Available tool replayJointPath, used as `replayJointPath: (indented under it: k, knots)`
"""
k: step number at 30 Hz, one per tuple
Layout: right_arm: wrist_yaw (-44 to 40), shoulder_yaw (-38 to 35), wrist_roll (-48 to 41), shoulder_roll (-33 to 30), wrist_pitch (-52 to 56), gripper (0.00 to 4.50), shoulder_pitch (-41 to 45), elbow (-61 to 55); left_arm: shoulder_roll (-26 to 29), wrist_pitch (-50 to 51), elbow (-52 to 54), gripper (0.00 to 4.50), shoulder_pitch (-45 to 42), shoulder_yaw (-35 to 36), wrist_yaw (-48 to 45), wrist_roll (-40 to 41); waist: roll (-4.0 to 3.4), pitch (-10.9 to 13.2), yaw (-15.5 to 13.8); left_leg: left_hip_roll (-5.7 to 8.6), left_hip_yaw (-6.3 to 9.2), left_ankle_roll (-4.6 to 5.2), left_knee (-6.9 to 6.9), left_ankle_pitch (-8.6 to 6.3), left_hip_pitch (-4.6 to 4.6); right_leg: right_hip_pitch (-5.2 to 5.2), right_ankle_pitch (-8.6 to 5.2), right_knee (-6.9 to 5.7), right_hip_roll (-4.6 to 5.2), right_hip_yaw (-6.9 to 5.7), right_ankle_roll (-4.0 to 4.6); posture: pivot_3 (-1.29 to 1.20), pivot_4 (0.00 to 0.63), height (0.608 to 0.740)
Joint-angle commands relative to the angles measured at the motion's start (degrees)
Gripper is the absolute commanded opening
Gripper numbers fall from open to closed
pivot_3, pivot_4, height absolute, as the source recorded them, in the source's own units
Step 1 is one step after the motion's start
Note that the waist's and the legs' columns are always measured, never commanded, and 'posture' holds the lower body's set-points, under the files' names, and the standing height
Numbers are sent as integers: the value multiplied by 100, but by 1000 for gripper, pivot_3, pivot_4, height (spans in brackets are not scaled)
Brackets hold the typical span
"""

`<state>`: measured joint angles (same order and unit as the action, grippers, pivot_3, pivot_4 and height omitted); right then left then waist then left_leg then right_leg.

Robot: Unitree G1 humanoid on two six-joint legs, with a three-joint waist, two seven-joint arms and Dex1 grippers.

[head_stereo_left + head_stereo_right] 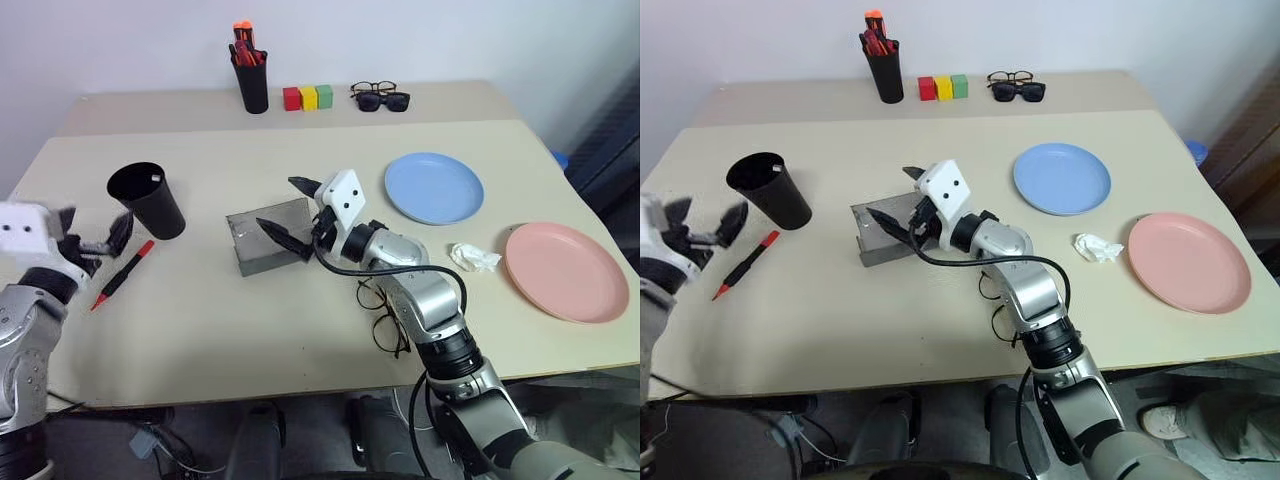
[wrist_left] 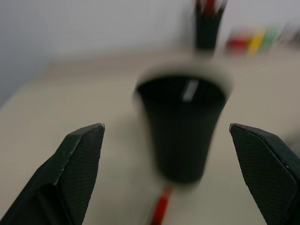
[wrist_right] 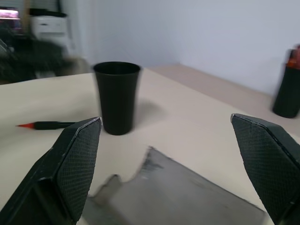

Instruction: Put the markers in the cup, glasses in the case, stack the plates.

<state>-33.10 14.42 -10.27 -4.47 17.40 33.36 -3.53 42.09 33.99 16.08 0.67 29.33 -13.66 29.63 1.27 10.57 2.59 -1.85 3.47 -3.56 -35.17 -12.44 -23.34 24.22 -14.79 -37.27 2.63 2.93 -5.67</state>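
Two plates (image 1: 434,187), two black cups (image 1: 147,198), three coloured blocks (image 1: 308,97), one loose red marker (image 1: 122,274), perhaps three pairs of glasses (image 1: 380,96).

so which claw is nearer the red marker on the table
Left. The left claw hangs open just beside the red marker, near the cup. The right claw sits open over the grey case, well across the table.

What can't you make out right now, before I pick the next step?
- White marker: a pale streak inside the cup in the blurred left wrist view; whether that is it, unclear.
- Glasses: partly hidden under the right arm in the head views.
- Case: the right gripper covers part of it; its inside is hard to see.
- Red marker: its far end is blurred in the left wrist view.
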Motion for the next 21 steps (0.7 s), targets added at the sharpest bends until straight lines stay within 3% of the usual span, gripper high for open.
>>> replayJointPath:
  k: [1,9,14,17,21]
  knots:
    - [-44,1,-82,61,-73,4500,96,-197,131,983,72,4434,-209,-207,291,-107,0,0,-13,1,-1,0,0,0,-1,0,0,2,1,0,-1,0,150,740]
    - [-97,70,-53,121,-121,4500,92,-162,111,2033,-1147,4434,-1617,-1037,193,-365,2,-1,9,0,2,0,3,0,-2,4,1,1,-1,-3,-2,0,150,740]
    - [-34,18,-37,79,-104,4500,53,-221,93,2465,-2021,4434,-2174,-1165,152,-511,2,-1,12,0,1,0,7,0,-3,10,1,-2,-1,-2,-1,0,150,740]
    - [21,-11,-28,41,-79,4500,6,-281,172,2608,-2183,3555,-2211,-1309,43,-624,3,-1,3,1,1,0,5,0,-4,9,2,-2,1,-2,-2,0,150,740]
    - [62,8,-36,23,-57,4500,-42,-332,184,2637,-2182,1513,-2161,-1303,63,-725,3,-2,25,0,0,0,6,0,0,9,2,-5,1,0,-1,0,150,740]
